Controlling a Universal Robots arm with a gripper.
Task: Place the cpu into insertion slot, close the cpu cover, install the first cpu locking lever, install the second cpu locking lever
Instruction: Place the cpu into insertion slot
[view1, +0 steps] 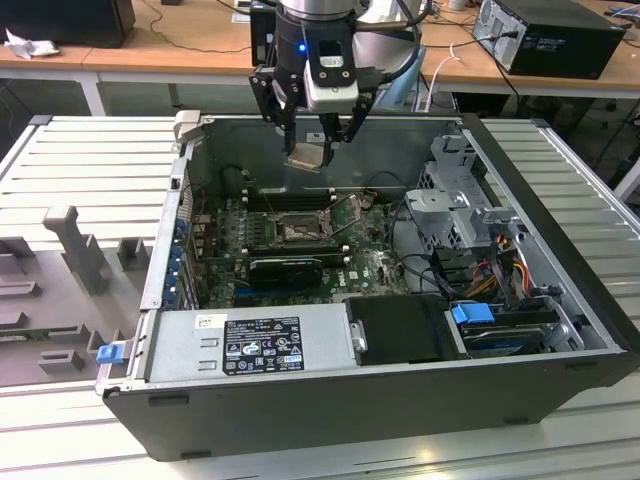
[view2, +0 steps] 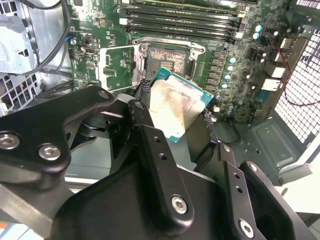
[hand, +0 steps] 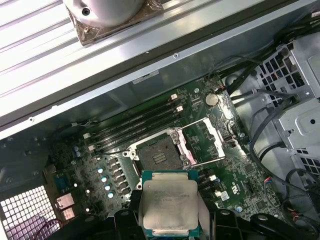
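End effector (view1: 317, 148) is gripping the cpu (view1: 306, 160) by its edges, fingers closed on it, and is hanging above the open computer case (view1: 560, 300), over the back part of the motherboard. In the second wrist view the chip is sitting tilted between the fingers, not level. The insertion slot (hand: 156, 156) is lying bare below it, well apart from the chip, with the cpu cover (hand: 218, 135) standing flipped open just beside the slot.

Risk, as I am judging it:
- The tilt is the main worry. A chip meeting the socket corner-first would likely bend pins or sit crooked.
- The grip is looking shallow, on edges only, so a slip could be dropping the chip onto the pin field.
- Wrong rotation against the socket keys would be stopping it from seating.

Surroundings:
- Memory slots (view1: 290, 197) are running just behind the socket.
- A long black card (view1: 285, 268) is lying in front of it.
- Loose cables (view1: 410, 215) are trailing towards the drive cage (view1: 465, 195).
- The raised cover is crowding one side of the approach.
- The case is resting on a slatted worktop (view1: 100, 170).
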